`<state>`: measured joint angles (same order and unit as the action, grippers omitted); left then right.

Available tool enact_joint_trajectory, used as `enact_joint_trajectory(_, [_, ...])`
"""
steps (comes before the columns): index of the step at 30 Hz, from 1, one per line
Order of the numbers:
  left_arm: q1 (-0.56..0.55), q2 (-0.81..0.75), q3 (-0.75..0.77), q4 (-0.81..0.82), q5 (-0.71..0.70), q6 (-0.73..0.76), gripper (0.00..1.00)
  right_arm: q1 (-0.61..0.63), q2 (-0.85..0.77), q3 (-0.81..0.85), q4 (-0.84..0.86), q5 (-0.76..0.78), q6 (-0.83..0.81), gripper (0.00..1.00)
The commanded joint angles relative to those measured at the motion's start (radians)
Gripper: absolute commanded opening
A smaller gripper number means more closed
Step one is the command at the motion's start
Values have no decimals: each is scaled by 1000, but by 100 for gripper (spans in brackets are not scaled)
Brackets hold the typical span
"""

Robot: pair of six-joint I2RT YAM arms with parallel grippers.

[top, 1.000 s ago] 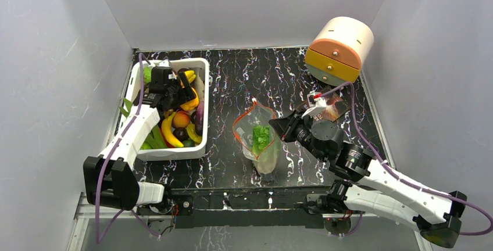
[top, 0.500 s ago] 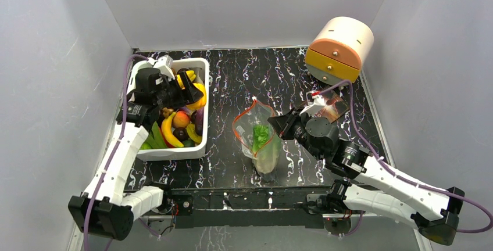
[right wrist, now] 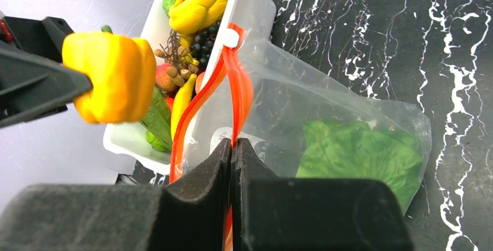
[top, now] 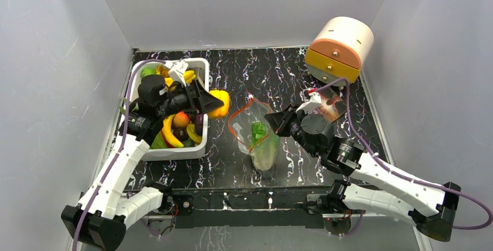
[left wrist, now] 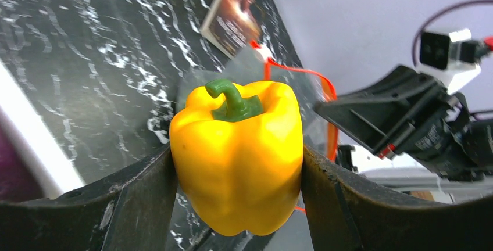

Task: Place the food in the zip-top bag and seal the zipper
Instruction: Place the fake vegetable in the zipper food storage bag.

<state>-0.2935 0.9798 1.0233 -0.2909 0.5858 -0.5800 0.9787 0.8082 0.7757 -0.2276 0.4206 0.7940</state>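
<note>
My left gripper (top: pixel 210 103) is shut on a yellow toy bell pepper (top: pixel 219 103), also seen in the left wrist view (left wrist: pixel 238 155) and the right wrist view (right wrist: pixel 110 75). It holds the pepper above the table between the white tub and the bag. The clear zip-top bag (top: pixel 260 137) stands mid-table, mouth open, with green lettuce (right wrist: pixel 360 152) inside. My right gripper (right wrist: pixel 234 146) is shut on the red-orange zipper strip (right wrist: pixel 239 91) at the bag's right rim, holding it up. More toy food (top: pixel 177 124) fills the tub.
The white tub (top: pixel 200 68) sits at the left. A dark brown printed packet (top: pixel 333 107) lies behind my right arm. A cream and orange drawer unit (top: pixel 340 50) stands at the back right corner. Grey walls enclose the black marbled table.
My left gripper has lifted the yellow pepper out of the tub and carried it right, toward the bag's mouth. My right gripper has shifted slightly left with the bag rim.
</note>
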Motion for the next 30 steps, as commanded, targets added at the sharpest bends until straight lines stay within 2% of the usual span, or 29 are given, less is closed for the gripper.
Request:
enact_joint_trajectory(1, [-92, -9, -24, 118, 95, -69, 33, -5, 17, 82, 132, 4, -15, 0])
enact_joint_trajectory(7, [-200, 28, -42, 210, 96, -103, 33, -5, 19, 84, 181, -52, -66, 0])
enact_joint_trajectory(17, [-301, 124, 10, 133, 4, -62, 34, -5, 26, 88, 156, -31, -52, 0])
enact_joint_trajectory(27, [-382, 193, 56, 64, -58, -14, 46, -5, 23, 80, 172, -29, -57, 0])
enact_joint_trajectory(30, [-394, 195, 63, 56, -69, -14, 52, -5, 23, 72, 176, -27, -53, 0])
